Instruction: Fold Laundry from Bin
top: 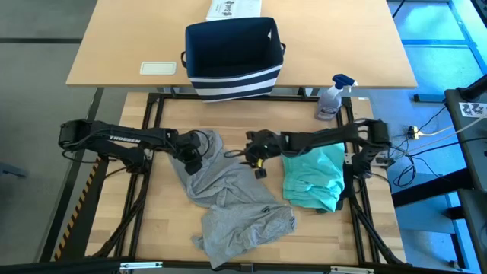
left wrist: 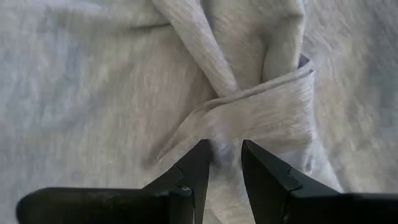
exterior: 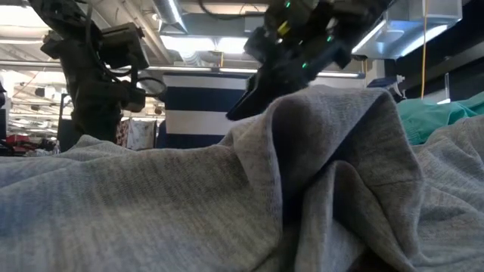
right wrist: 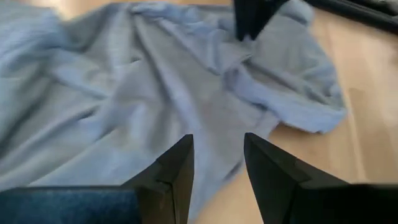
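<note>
Two grippers at frame centre: left gripper [top: 190, 157] is closing on a fold of the grey T-shirt [top: 228, 199], right gripper [top: 256, 160] hovers over its edge, fingers narrowly apart, holding nothing. Teal piece [top: 314, 177] at right, bin [top: 232, 57] top centre.

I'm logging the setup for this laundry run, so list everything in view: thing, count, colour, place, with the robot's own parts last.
grey T-shirt: one, grey, crumpled on the work table between the arms
teal piece: one, teal, on the work table under the right arm
bin: one, navy with white stripes, on the far table, middle
spray bottle: one, clear with blue top, work table's back right corner
white printed box: one, white, behind the bin
pale card: one, left of the bin
left gripper: one, dark, closing on the grey T-shirt's far end
right gripper: one, dark, open, above the shirt
</note>
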You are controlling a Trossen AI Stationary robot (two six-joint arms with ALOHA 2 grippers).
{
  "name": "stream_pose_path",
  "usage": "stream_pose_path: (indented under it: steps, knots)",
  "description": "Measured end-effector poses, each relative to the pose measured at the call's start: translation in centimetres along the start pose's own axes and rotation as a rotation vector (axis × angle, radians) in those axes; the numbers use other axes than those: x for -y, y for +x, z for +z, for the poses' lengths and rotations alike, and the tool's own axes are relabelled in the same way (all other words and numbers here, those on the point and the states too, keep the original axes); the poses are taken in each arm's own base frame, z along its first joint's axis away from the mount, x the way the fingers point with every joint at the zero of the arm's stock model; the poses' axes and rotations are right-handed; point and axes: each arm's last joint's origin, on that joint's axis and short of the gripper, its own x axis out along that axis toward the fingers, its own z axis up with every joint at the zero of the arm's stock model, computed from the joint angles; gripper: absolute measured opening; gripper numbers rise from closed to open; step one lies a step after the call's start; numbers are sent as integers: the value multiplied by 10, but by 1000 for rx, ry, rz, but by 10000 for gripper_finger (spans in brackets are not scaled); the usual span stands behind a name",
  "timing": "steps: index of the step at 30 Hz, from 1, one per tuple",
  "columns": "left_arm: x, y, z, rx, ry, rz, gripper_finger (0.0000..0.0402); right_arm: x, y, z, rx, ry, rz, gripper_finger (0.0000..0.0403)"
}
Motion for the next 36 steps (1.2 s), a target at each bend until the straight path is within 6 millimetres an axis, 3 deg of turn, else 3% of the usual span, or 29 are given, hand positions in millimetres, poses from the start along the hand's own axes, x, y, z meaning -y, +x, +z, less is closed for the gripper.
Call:
stream_pose_path:
  steps: [6,14,19,27,36]
  knots:
    - [-1,0,1,14,48,24,13,28,18,-13,19,47,-67,140]
    - [-9,-2,3,53,48,148,1,41,27,-15,37,83,-20,140]
    - [-8,-24,9,138,9,311,1,42,27,-13,58,74,-27,140]
    - [2,-80,8,163,-144,546,0,44,26,-12,67,46,-36,140]
    - [8,-91,-16,-9,-336,561,0,61,22,-16,87,21,-96,140]
